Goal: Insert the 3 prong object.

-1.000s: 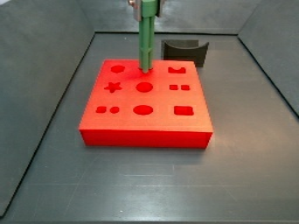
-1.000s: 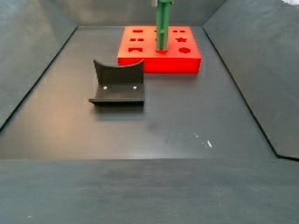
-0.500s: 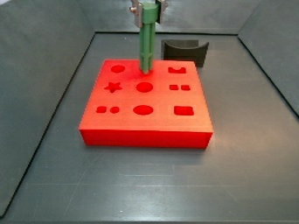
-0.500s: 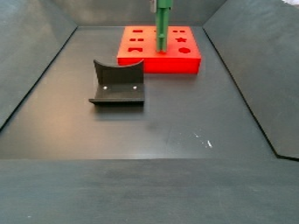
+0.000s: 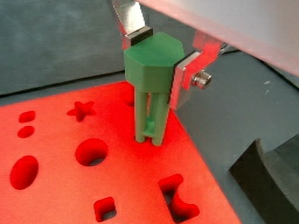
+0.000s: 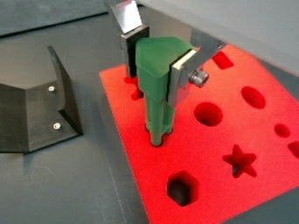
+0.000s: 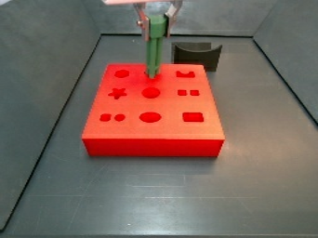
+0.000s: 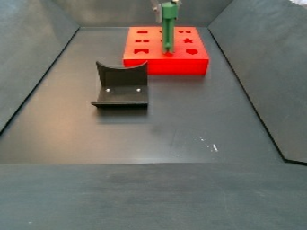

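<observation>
The 3 prong object (image 7: 154, 56) is a long green stick standing upright. Its lower end meets the middle of the back row of the red block (image 7: 149, 130), which has several shaped holes. My gripper (image 7: 156, 20) is above the block and shut on the stick's top end. In both wrist views the silver fingers (image 5: 187, 74) press the thick green head (image 5: 152, 57), (image 6: 158, 57) from two sides, and the thin rods reach down to the red surface (image 6: 233, 114). The stick (image 8: 168, 31), the gripper (image 8: 168, 7) and the block (image 8: 162, 63) show at the far end of a side view.
The dark fixture with a curved notch (image 8: 120, 88) stands on the grey floor apart from the block. It shows behind the block in a side view (image 7: 196, 56) and beside it in both wrist views (image 6: 30, 105), (image 5: 274, 175). Sloping grey walls (image 7: 50, 112) ring the floor.
The gripper has come down a little with the green stick, and the stick's lower end sits lower at the block's back row.
</observation>
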